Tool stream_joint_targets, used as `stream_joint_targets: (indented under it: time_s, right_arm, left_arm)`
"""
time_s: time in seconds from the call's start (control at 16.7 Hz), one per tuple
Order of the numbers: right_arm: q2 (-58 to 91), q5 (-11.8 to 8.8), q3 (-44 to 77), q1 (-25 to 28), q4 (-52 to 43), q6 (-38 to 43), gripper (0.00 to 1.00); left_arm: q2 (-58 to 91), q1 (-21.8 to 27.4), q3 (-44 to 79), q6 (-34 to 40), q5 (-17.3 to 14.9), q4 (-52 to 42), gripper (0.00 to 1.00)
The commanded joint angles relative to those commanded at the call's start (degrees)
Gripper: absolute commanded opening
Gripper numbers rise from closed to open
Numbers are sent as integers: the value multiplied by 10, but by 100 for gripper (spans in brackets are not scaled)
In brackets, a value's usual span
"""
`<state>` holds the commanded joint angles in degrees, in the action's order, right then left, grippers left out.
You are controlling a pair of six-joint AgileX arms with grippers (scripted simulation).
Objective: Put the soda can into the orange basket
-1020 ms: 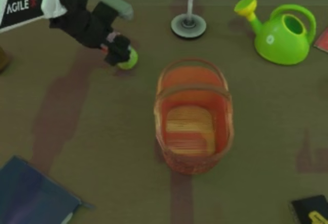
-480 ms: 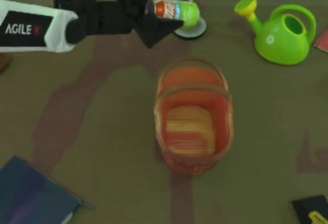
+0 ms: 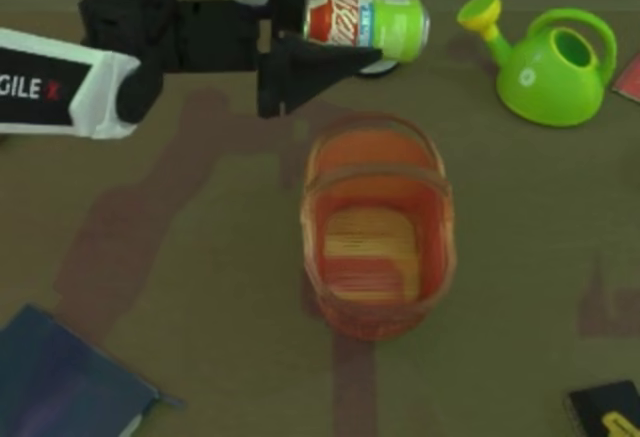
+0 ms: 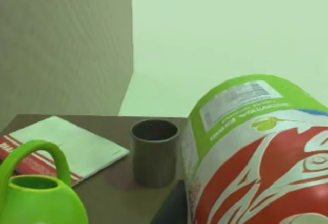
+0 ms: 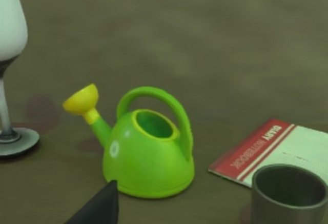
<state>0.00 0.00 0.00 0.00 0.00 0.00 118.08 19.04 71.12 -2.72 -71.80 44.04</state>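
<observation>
Desk: dull brown-green top, seen from above.
Blue book: lower left corner of the desk, partly out of view.
Left arm: reaches in from the upper left, white casing with white lettering on a black panel.
Left gripper: closed on the red end of the soda can, carrying it clear of the desk.
Soda can: lying sideways in the gripper, green end toward the right; above the far side of the desk, past the far rim of the basket, in front of the glass base.
Basket: orange wicker, centre of the desk, handle arched across; nothing inside.
Wine glass: far edge, behind the can.
Watering can: green, upper right.
Cup: grey, near a red-and-white booklet.
Right gripper: only a dark fingertip shows in its wrist view; opening cannot be told.
</observation>
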Motion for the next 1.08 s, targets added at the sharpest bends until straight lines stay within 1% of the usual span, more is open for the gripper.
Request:
stream_joint_targets:
  time_s: [0.06,0.42,0.54,0.84,0.96,1.08]
  right_arm:
    - [0,0,0,0,0,0,100]
    - [0,0,0,0,0,0,100]
    - [0,0,0,0,0,0,100]
    - [0,0,0,0,0,0,100]
    - [0,0,0,0,0,0,100]
    - [0,0,0,0,0,0,100]
  left_arm:
    - [-3,0,-3,2,-4,6,0]
    - [9,-3,-3,1,-4,14,0]
    - [37,-4,-8,1,-6,47,0]
    - [127,-12,-32,4,-7,170,0]
    - [147,-14,-38,5,-6,194,0]
    - [149,-14,-39,5,-5,196,0]
